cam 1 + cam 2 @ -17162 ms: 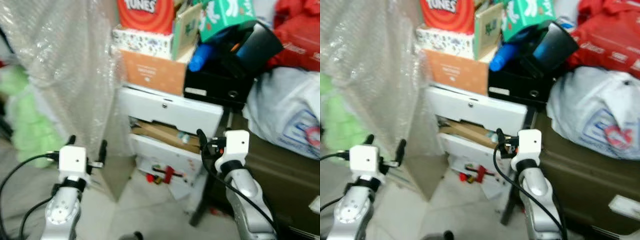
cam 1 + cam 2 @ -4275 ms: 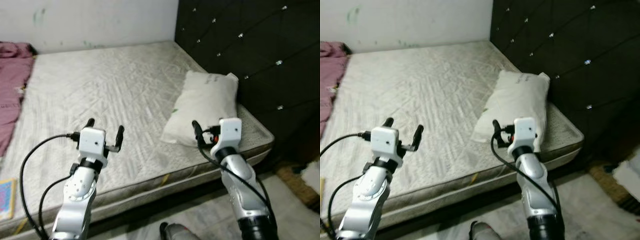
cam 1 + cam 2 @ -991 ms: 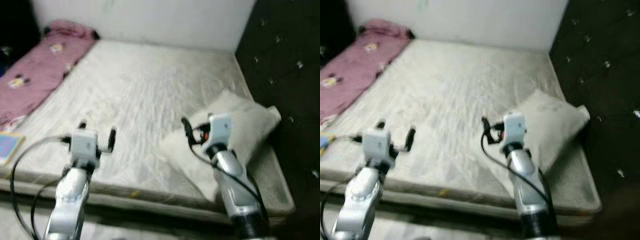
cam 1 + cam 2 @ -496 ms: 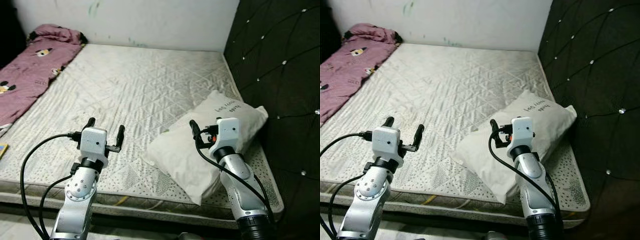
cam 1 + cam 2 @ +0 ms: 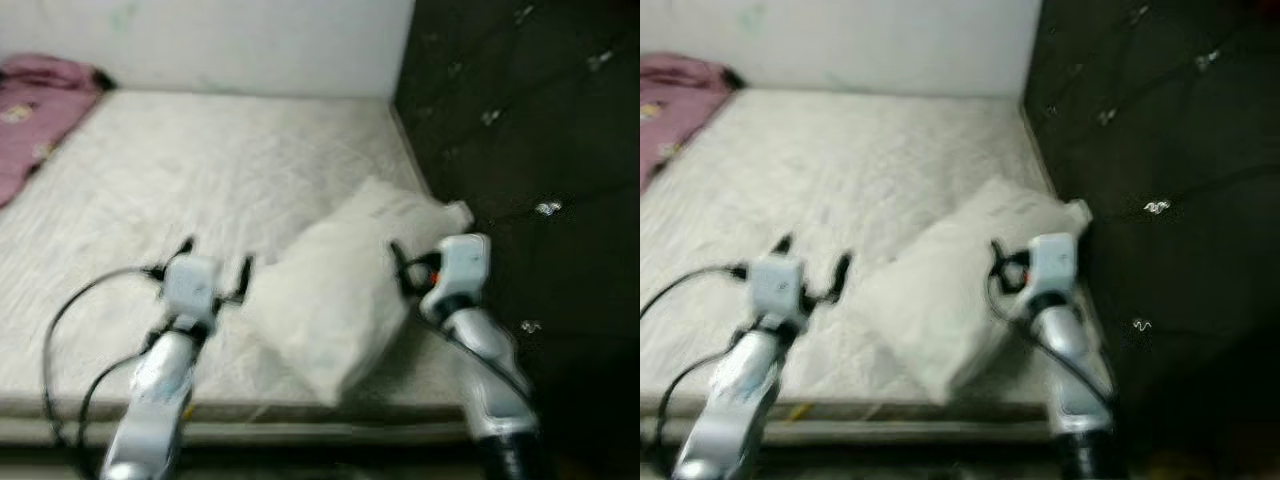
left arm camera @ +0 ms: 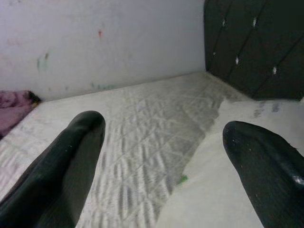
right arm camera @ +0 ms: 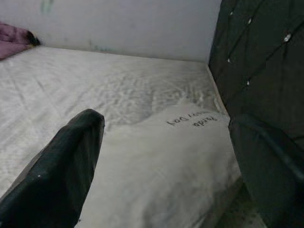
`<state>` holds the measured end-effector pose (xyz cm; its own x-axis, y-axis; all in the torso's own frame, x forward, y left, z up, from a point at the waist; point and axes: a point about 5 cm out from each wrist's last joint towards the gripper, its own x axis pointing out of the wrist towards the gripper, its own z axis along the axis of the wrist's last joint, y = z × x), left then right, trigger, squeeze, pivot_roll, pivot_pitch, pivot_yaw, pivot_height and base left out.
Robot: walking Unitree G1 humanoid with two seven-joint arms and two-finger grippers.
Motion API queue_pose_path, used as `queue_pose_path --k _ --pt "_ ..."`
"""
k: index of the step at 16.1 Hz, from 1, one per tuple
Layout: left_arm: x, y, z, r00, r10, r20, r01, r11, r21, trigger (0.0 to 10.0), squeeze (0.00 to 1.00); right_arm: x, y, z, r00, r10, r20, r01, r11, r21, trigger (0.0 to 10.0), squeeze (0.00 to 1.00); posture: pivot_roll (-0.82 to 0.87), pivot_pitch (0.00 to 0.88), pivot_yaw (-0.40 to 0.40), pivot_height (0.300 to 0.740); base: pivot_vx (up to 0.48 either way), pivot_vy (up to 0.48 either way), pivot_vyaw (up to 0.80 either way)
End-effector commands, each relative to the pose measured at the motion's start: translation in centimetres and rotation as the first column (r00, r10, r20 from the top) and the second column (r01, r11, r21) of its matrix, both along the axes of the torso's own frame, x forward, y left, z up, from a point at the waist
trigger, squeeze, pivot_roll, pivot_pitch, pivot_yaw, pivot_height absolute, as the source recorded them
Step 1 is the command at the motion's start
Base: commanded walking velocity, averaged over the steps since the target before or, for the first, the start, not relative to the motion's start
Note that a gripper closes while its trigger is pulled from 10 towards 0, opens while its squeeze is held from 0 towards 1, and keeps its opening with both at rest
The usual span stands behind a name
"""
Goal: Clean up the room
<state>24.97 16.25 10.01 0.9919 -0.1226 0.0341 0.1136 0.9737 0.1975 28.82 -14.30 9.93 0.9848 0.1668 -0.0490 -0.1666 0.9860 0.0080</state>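
Since half a second ago the head view is swung rightward and blurred, so more of the black tufted headboard [image 5: 520,120] is taken in; the soft white pillow [image 5: 335,290] is still seen lying askew near the mattress's front corner by that headboard. The left gripper [image 5: 215,262] and right gripper [image 7: 166,142] are both held spread and empty, only the right one over the pillow. The pillow is judged light, limp and easily bunched, best pinched at a corner or edge; the quilted white mattress [image 5: 840,160] is bare, with a pink blanket [image 5: 40,85] at its far left.
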Motion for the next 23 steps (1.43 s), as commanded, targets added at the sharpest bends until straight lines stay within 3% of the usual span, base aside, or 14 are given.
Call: queue_pose_path --k 1,6,8,9,11,12,13,14,17,18,19,21,23 --pt "0.2 -0.3 0.5 1.0 -0.005 0.02 0.005 1.0 -0.002 10.0 0.0 0.2 -0.4 0.2 1.0 -0.01 0.001 0.01 1.0 -0.011 10.0 0.0 -0.13 0.0 -0.008 0.74 0.0 -0.409 0.0" --pt "0.2 0.1 0.5 1.0 0.005 0.022 -0.004 0.999 -0.034 10.0 0.0 0.2 -0.4 0.2 1.0 -0.009 -0.001 0.009 1.0 -0.012 10.0 0.0 -0.13 0.0 -0.008 0.74 0.0 -0.048 0.0" --pt "0.4 0.2 0.9 0.999 0.018 0.045 -0.02 0.998 0.053 10.0 0.0 0.2 -0.4 0.2 1.0 -0.002 -0.002 0.002 1.0 -0.015 10.0 0.0 -0.12 0.0 -0.013 0.74 0.0 0.0 0.0" --pt "0.7 -0.3 2.1 0.995 0.018 0.099 -0.021 0.999 0.03 10.0 0.0 0.2 -0.5 0.1 1.0 0.002 -0.004 -0.002 1.0 -0.018 10.0 0.0 -0.12 0.0 -0.016 0.74 0.0 0.0 0.0" --pt "1.0 -1.4 3.3 0.989 -0.063 0.132 0.063 0.998 0.004 10.0 0.0 0.3 -0.4 0.0 1.0 0.006 -0.015 -0.006 1.0 -0.022 10.0 0.0 -0.12 0.0 -0.018 0.74 0.0 0.0 -0.4" --pt "0.9 -1.7 2.6 0.99 -0.102 0.097 0.105 0.994 -0.029 10.0 0.0 0.3 -0.4 0.0 1.0 0.006 -0.018 -0.006 1.0 -0.021 10.0 0.0 -0.12 0.0 -0.017 0.74 0.0 0.0 -0.8" --pt "0.8 -1.5 1.1 0.996 -0.088 0.031 0.089 0.996 -0.027 10.0 0.0 0.4 -0.2 0.2 1.0 0.013 -0.006 -0.013 1.0 -0.028 10.0 0.0 -0.12 0.0 -0.015 0.74 0.0 0.0 0.0" --pt "0.7 -1.4 0.9 0.997 -0.078 0.026 0.078 0.997 -0.015 10.0 0.0 0.4 -0.1 0.2 1.0 0.014 -0.004 -0.014 0.999 -0.03 10.0 0.0 -0.12 0.0 -0.015 0.74 0.0 0.0 0.0" --pt "1.2 -0.2 0.8 0.988 0.149 -0.026 -0.145 0.983 0.115 10.0 0.0 0.4 0.3 -0.3 0.999 0.032 -0.038 -0.034 0.998 -0.051 10.0 0.0 -0.11 0.0 -0.004 0.74 0.0 0.0 0.0" --pt "1.2 -0.3 0.8 0.994 0.107 -0.03 -0.104 0.99 0.097 10.0 0.0 0.5 0.4 -0.6 0.998 0.032 -0.057 -0.035 0.998 -0.049 10.0 0.0 -0.11 0.0 -0.003 0.74 0.0 0.0 0.0" --pt "1.0 -0.7 0.9 1.0 -0.009 -0.003 0.009 0.999 0.032 10.0 0.0 0.6 0.4 -0.8 0.997 0.025 -0.068 -0.028 0.999 -0.041 10.0 0.0 -0.11 0.0 0.001 0.74 0.0 0.0 0.0" --pt "0.2 -0.2 0.4 0.999 0.042 -0.018 -0.042 0.999 -0.03 10.0 0.0 0.5 0.8 -0.6 0.997 0.058 -0.049 -0.061 0.997 -0.042 10.0 0.0 -0.12 0.0 0.004 0.74 0.0 0.0 0.0" --pt "0.1 -0.1 0.6 0.997 0.076 0.0 -0.076 0.997 -0.002 10.0 0.0 0.5 1.6 -0.2 0.993 0.117 -0.019 -0.118 0.992 -0.039 10.0 0.0 -0.12 0.0 0.002 0.74 0.0 0.0 0.0"
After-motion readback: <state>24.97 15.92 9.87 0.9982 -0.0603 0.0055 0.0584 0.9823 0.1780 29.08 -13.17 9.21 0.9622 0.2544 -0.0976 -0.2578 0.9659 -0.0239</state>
